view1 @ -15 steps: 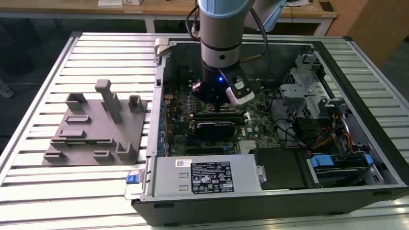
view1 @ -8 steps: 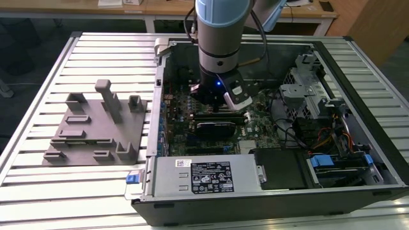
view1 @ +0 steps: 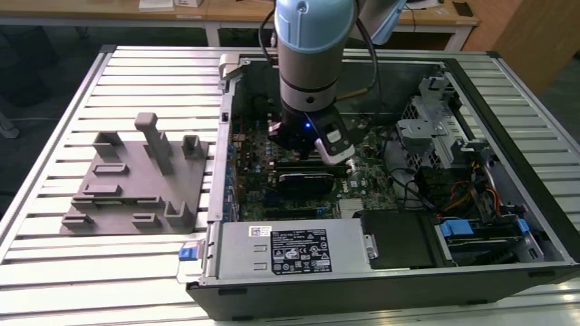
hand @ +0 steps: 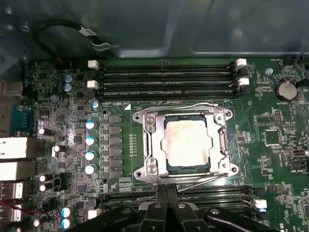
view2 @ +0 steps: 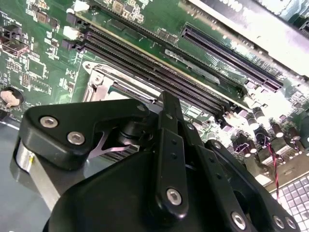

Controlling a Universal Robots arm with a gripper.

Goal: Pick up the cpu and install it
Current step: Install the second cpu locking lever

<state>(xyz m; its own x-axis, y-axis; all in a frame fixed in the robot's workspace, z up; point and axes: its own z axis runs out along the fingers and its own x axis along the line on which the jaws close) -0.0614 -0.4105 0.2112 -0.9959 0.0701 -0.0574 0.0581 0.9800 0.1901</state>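
Close under the wrist, the gripper (hand: 166, 195) shows its black linkage with the two fingers drawn together into one narrow blade; nothing is pinched between them. Just beyond those tips, in the first wrist view, the cpu (hand: 187, 145) lies flat inside the metal socket frame (hand: 150, 145), its pale top level with the frame's window and its edges square to it. So the chip appears seated, and the arm holds above the board rather than on it.

To do this step well, I judge that the chip must sit fully down with no corner riding on the frame, and any press should be straight and light, since a tilt could harm the contacts beneath.

Beyond the socket run the memory slots (hand: 166, 79). The second wrist view gives a slanted look past the linkage at the frame's corner and lever (view2: 99, 82), but hides the chip. Farthest out, the exterior view places the arm (view1: 308, 54) inside the open computer case (view1: 507, 102), with a grey fixture block (view1: 136, 180) well apart on the table (view1: 54, 272).
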